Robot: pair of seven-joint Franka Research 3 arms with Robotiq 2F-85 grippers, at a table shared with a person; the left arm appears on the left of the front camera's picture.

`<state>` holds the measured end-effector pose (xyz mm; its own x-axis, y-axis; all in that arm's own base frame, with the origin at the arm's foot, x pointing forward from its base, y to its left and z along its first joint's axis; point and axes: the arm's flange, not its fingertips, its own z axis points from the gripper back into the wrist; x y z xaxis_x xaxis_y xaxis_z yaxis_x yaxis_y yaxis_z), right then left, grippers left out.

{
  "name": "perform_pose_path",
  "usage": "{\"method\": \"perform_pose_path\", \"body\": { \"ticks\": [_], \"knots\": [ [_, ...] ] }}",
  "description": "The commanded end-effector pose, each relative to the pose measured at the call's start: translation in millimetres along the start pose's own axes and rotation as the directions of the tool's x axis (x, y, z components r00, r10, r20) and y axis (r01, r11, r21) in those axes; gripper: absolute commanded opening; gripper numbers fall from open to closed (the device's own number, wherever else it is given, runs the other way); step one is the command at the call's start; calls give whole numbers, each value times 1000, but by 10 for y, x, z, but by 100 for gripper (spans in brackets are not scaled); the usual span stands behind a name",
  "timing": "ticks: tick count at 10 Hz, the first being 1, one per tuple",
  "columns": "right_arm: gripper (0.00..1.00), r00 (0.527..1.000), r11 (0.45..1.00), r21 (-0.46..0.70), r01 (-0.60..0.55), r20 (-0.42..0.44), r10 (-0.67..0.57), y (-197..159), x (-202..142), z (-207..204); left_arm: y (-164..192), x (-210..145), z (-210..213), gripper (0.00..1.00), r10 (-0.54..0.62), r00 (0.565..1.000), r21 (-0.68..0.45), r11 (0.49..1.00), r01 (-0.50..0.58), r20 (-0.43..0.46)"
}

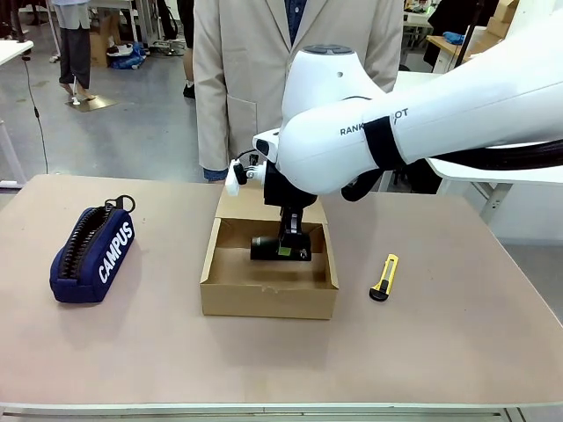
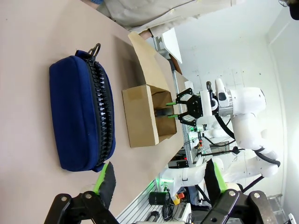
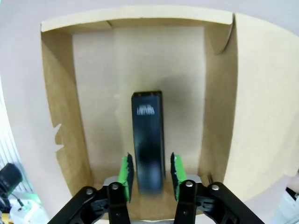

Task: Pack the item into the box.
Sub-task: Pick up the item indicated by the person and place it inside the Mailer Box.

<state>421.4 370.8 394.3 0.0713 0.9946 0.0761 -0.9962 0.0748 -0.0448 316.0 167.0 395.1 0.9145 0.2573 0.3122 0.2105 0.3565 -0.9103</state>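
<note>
Starting at the left edge of the counter, we find the navy "CAMPUS" pouch lying zip upward, well apart from everything else. In the left wrist view the left pincer hangs above the counter near one end of the pouch. Its jaws are spread wide and there is nothing between them.

At the middle of the counter, toward the far edge, sits the box, with its flap lid folded back on the far side. A person in a beige coat stands just behind that edge. The item is inside the box, lying lengthwise near the middle of the floor.

The right arm reaches across from the right, and the right pincer points down into the box at the item's right end. In the right wrist view the green pads stand close on either side of the item's near end — jaws spread wide. That end is blurred and a thin gap seems to show at one pad, and the pincer is not gripping it.

Near the box's right side the yellow-and-black utility knife lies flat on the counter, not touching the box.
</note>
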Motion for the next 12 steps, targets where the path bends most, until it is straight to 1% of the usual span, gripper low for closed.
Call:
{"method": "perform_pose_path", "body": {
  "ticks": [1, 4, 7, 8, 9, 10, 11, 12],
  "knots": [
    [100, 1000, 1000, -18, -19, 13, 19, -20, -2, 36, -14, -3, -6, 100, -21, 1000, -21, 1000, 21, 13],
    [100, 1000, 1000, -26, -12, 26, 13, -40, -45, 60, -14, -3, -6, 100, -21, 1000, -21, 1000, 21, 13],
    [100, 998, 1000, -22, 12, 58, -10, -59, -122, 161, -14, -3, -6, 100, -21, 1000, -21, 1000, 21, 13],
    [100, 995, 996, 5, 91, 46, -91, -85, -254, 314, -14, -3, -6, 100, -21, 1000, -21, 1000, 21, 13],
    [100, 961, 959, 159, 233, 116, -252, -101, -695, 692, -14, -3, -6, 100, -21, 1000, -21, 1000, 21, 13],
    [100, 918, 922, 223, 318, 172, -358, -85, -1141, 945, -14, -3, -6, 100, -21, 1000, -21, 1000, 21, 13],
    [100, 833, 835, 362, 414, 219, -508, -30, -1735, 1186, -14, -3, -6, 100, -21, 1000, -21, 1000, 21, 13],
    [100, 736, 715, 526, 462, 222, -639, 48, -2305, 1278, -14, -3, -6, 100, -21, 1000, -21, 1000, 21, 13]
  ]
}}
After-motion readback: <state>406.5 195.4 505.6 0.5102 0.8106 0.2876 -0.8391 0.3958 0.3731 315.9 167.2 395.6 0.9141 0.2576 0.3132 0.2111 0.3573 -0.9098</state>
